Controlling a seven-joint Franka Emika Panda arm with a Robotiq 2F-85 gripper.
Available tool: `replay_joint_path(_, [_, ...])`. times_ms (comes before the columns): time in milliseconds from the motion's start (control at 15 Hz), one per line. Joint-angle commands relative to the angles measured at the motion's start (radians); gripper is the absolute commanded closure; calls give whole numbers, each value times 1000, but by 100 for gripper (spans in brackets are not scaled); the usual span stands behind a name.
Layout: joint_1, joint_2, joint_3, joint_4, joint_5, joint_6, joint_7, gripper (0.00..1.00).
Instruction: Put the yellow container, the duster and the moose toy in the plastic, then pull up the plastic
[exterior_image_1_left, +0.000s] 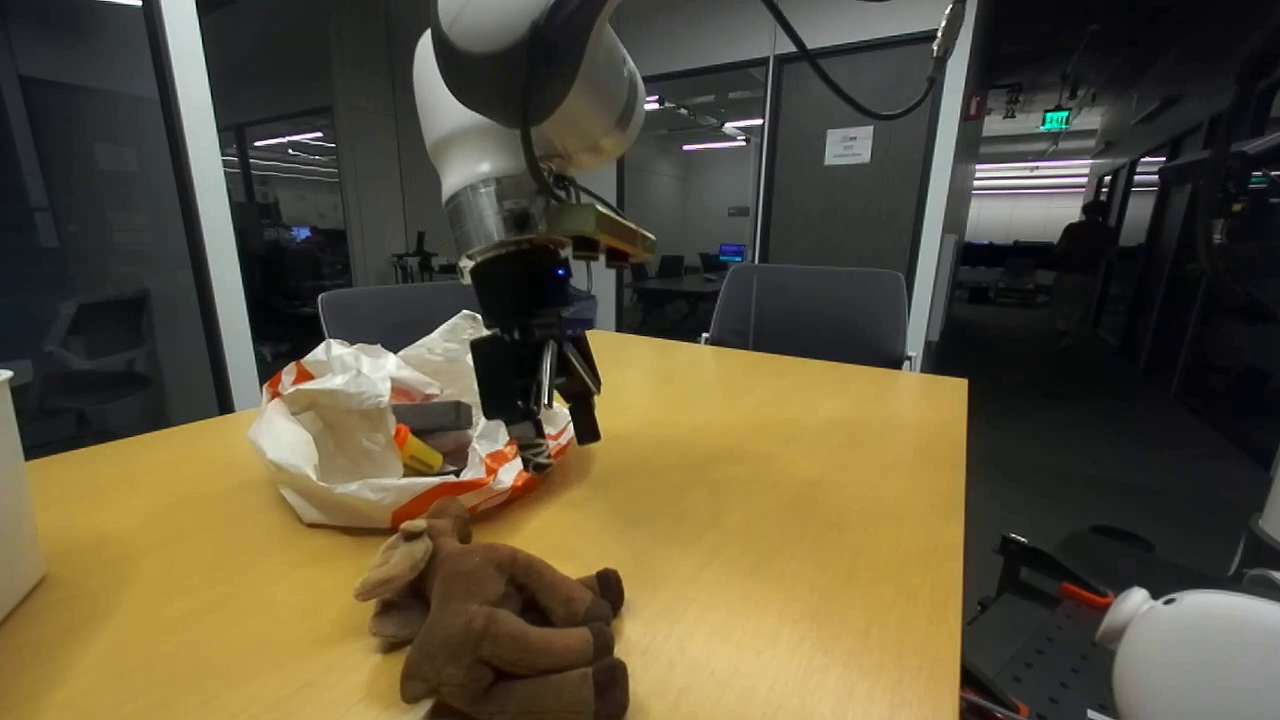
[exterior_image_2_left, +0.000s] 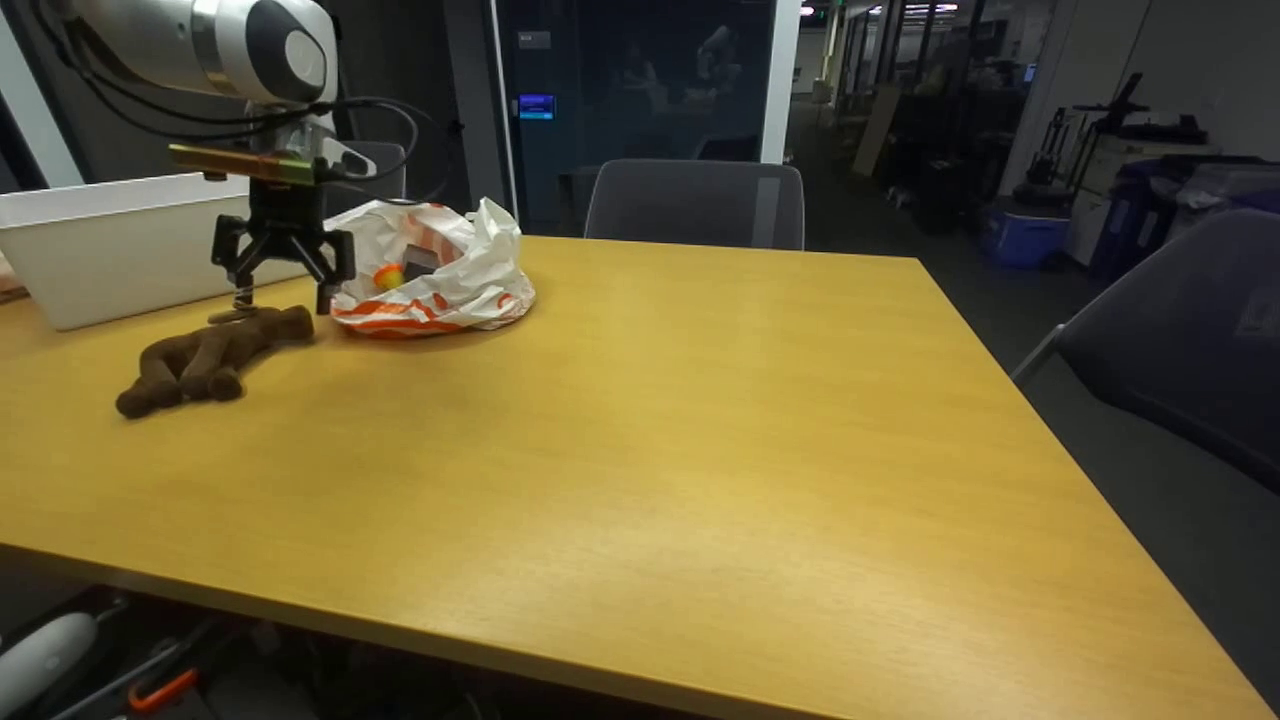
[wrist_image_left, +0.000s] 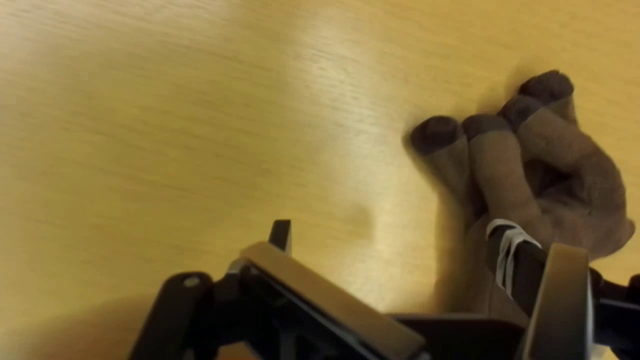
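Observation:
The moose toy (exterior_image_1_left: 500, 630), brown and plush, lies on its side on the table in front of the plastic. My gripper (exterior_image_2_left: 284, 303) points down with its jaws wide apart and nothing between them. In the wrist view, the finger (wrist_image_left: 520, 265) with the white band overlaps the moose toy (wrist_image_left: 575, 200); whether they touch I cannot tell. Crumpled and white with orange print, the plastic (exterior_image_1_left: 340, 440) stands open beside the gripper. Inside it sit the yellow container (exterior_image_1_left: 418, 453) with an orange end and the dark grey duster (exterior_image_1_left: 433, 416).
A white bin (exterior_image_2_left: 120, 240) stands on the table beside the plastic, behind the moose toy in an exterior view. Grey chairs (exterior_image_1_left: 810, 315) line the far edge of the wooden table (exterior_image_1_left: 780, 500).

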Motion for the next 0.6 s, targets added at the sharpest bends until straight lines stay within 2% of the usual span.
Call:
replay_joint_path(0, [-36,-40,56,-179,131,154,-168,0])
replay_joint_path(200, [-30,-14,102,-237,199,321,-292,0])
replay_joint_path(467, [-13,-6,144,-263,171,439,-334,0])
replay_joint_path(533, [-17,-8,153,-269,169,448,-352,25])
